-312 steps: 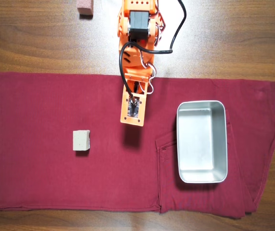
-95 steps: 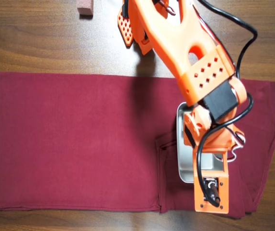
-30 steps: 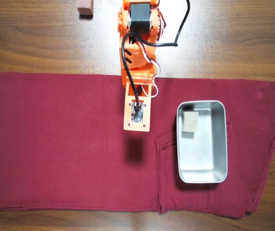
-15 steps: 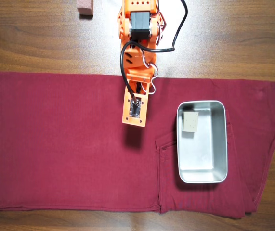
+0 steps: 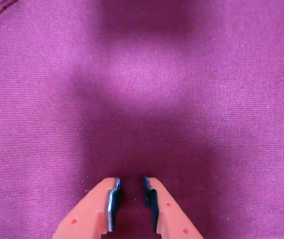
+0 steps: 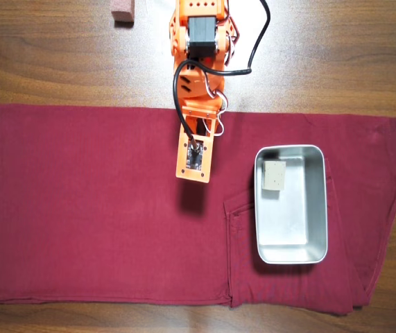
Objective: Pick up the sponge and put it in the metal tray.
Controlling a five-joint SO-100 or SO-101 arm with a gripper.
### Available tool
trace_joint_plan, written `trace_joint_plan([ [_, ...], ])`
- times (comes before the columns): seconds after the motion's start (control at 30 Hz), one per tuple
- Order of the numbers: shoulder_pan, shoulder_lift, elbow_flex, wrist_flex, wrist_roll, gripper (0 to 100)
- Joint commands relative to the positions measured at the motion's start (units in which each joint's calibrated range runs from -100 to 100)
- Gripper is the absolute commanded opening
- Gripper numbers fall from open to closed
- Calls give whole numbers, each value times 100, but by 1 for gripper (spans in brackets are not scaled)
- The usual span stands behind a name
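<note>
The sponge, a small pale grey-beige block, lies inside the metal tray near its upper left corner in the overhead view. The tray stands on the right part of a maroon cloth. In the wrist view my gripper hangs over bare cloth, its jaws a narrow gap apart with nothing between them. In the overhead view the orange arm reaches down from the top; its wrist plate hides the fingers and sits left of the tray, apart from it.
A pinkish-red block lies on the wooden table at the top edge, left of the arm's base. A black cable loops beside the arm. The cloth is folded and seamed under the tray.
</note>
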Motion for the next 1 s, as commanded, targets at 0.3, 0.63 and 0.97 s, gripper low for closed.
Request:
trace_joint_plan([
  [0.3, -11, 38, 37, 122, 10, 7],
  [0.63, -11, 38, 37, 122, 10, 7],
  [0.97, 114, 38, 37, 122, 20, 0],
])
